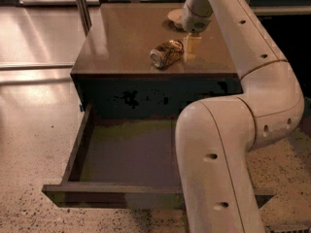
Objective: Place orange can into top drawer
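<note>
One orange can (166, 54) lies on its side on top of the dark desk (121, 33), near the front edge and right of the middle, with its silver round end turned toward the front left. The gripper (193, 46) hangs tip-down just beside the can's right end, low over the desk top; whether it touches the can cannot be told, but it is spread open. Behind it, a shallow pale bowl (174, 16) sits near the desk's back edge, partly hidden by the wrist. Below the desk top, the top drawer (80, 140) stands pulled well out over the speckled floor (29, 149). The robot's big cream arm (218, 144) covers the drawer's right part.
</note>
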Controlling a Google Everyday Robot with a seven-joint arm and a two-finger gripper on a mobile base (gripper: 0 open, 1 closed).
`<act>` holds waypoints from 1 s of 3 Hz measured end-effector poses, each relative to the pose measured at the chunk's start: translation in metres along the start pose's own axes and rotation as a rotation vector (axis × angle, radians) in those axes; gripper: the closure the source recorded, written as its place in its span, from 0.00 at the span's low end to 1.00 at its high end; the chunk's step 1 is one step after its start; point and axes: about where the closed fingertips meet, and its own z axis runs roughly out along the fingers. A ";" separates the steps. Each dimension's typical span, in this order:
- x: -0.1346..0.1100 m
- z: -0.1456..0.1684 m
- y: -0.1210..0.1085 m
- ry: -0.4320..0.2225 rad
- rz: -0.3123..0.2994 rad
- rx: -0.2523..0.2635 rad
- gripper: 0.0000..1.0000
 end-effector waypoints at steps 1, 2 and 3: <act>-0.010 0.017 0.003 -0.030 -0.027 -0.032 0.00; -0.019 0.031 0.009 -0.052 -0.052 -0.070 0.00; -0.020 0.031 0.009 -0.053 -0.052 -0.071 0.19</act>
